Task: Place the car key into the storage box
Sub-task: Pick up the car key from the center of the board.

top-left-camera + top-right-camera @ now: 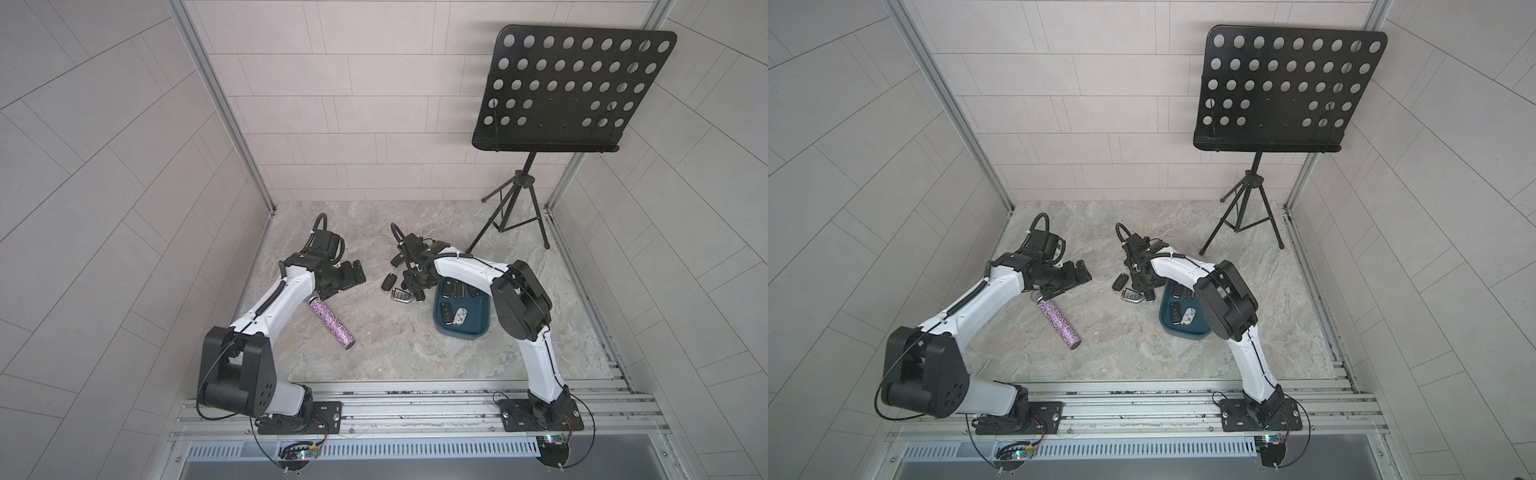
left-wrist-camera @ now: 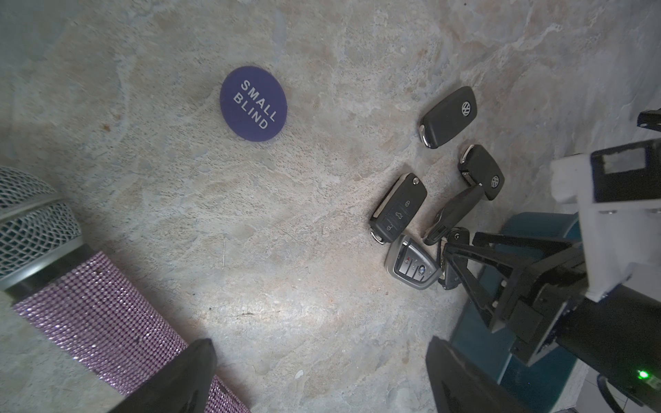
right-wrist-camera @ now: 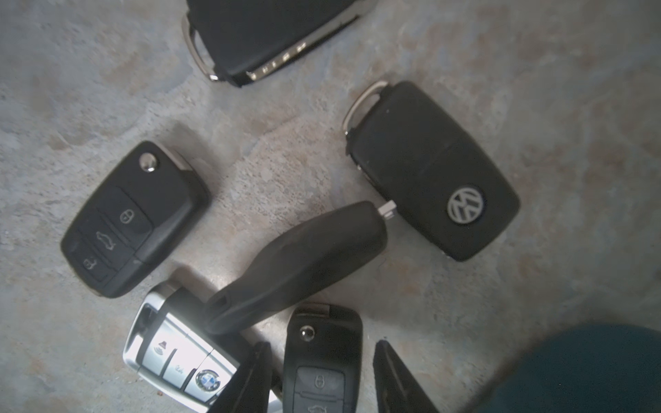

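Observation:
Several car keys lie together on the stone tabletop beside the storage box (image 1: 461, 330), a dark teal tray that holds several other keys. In the right wrist view a black flip car key (image 3: 323, 361) lies flat between the fingers of my right gripper (image 3: 322, 343). The jaws stand on either side of it, and a narrow gap shows on at least one side. The box corner (image 3: 590, 368) is just beside it. My left gripper (image 2: 318, 343) hangs wide open over bare table, well to the left of the keys, with nothing in it.
A silver key fob (image 3: 179, 357), a long black fob (image 3: 304, 264) and VW flip keys (image 3: 436, 171) crowd the right gripper. A glittery purple microphone (image 1: 332, 322) lies by the left arm. A purple "SMALL BLIND" disc (image 2: 253, 103) lies under the left wrist. A music stand (image 1: 573, 87) rises at the back right.

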Robot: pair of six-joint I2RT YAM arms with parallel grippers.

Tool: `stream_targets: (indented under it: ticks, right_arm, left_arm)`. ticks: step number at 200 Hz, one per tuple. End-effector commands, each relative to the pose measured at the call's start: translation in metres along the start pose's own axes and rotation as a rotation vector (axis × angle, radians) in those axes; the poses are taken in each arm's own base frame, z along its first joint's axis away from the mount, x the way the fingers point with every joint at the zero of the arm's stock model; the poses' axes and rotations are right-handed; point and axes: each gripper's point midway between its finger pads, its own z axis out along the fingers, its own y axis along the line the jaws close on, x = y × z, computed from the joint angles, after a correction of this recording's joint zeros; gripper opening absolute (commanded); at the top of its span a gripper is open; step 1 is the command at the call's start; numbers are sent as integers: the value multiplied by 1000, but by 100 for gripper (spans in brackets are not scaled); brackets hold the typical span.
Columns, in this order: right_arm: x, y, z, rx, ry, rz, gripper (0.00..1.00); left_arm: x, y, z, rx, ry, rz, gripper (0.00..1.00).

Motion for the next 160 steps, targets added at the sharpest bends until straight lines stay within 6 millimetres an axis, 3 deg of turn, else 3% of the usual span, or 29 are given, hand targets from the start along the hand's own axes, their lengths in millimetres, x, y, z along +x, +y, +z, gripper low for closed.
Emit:
stream_targets:
  ticks: [1, 106, 160]
  right_arm:
    - [7, -3, 4, 41, 32, -17, 48]
    - [17, -4, 14, 51, 67, -10, 35]
    - [3, 5, -13, 4, 24, 14, 33]
  left_arm:
    - [2, 6, 0, -21, 8, -1, 100]
    - [3, 6, -1, -22, 12, -1, 100]
    - [3, 6, 1, -23, 17, -1, 100]
